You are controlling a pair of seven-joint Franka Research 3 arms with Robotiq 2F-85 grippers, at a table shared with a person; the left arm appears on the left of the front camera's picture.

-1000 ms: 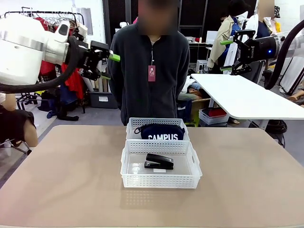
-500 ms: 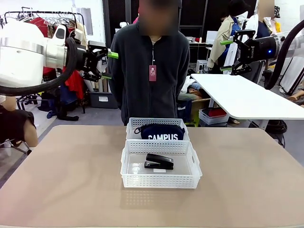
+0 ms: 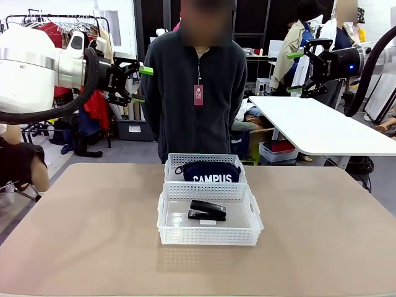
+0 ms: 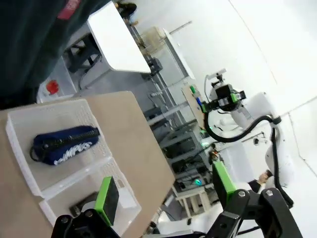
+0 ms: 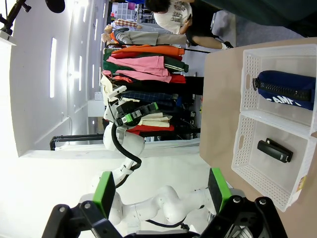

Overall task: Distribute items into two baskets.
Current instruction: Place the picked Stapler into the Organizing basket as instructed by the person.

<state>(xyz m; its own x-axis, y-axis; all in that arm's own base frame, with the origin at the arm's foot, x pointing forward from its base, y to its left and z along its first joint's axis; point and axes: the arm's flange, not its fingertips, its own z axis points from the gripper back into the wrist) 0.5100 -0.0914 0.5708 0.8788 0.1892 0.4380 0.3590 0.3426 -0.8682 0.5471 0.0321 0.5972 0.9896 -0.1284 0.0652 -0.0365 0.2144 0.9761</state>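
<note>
Stapler (image 3: 207, 210) lies crosswise in near basket (image 3: 209, 236); pouch (image 3: 211, 172) likewise in far one.

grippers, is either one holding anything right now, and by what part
Nothing is held. The left gripper and right gripper hang open above the table; the pouch and stapler lie in their baskets.

Robotics lab / test space, w/ garment stock. Evidence: white robot arm (image 3: 31, 68) mounted by tan work table (image 3: 93, 235); clothes rack (image 3: 62, 25) w/ hung garments behind; white side table (image 3: 322, 127); storage crates (image 3: 278, 150) on floor.
</note>
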